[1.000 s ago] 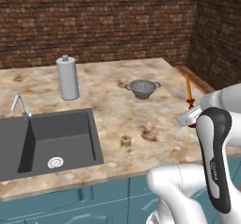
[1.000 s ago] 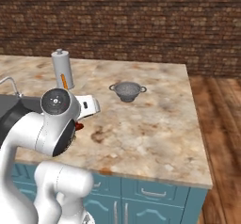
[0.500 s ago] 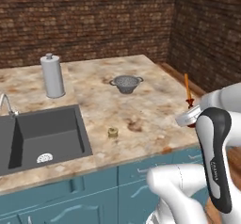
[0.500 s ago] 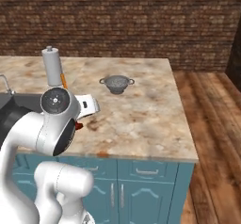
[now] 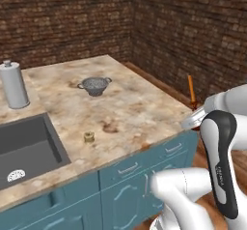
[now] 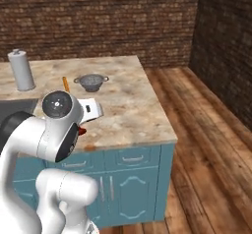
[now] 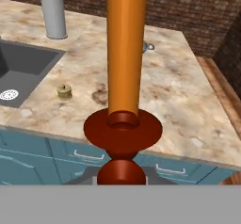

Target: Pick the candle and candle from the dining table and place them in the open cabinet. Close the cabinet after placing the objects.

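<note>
The orange taper [image 7: 124, 49] stands upright on its dark red-brown stand [image 7: 123, 129], lifted off the table [image 5: 140, 103] and clamped at the base by the end effector [image 7: 121, 173], past the table's front edge. The gold candle [image 5: 89, 136], a squat cylinder, sits upright on the table just beside the sink.

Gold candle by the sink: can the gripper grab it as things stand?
Probably not. The gripper is shut on the orange taper, held off the table's edge. The gold candle stands unobstructed on the dining table, but the jaws are occupied.
</note>
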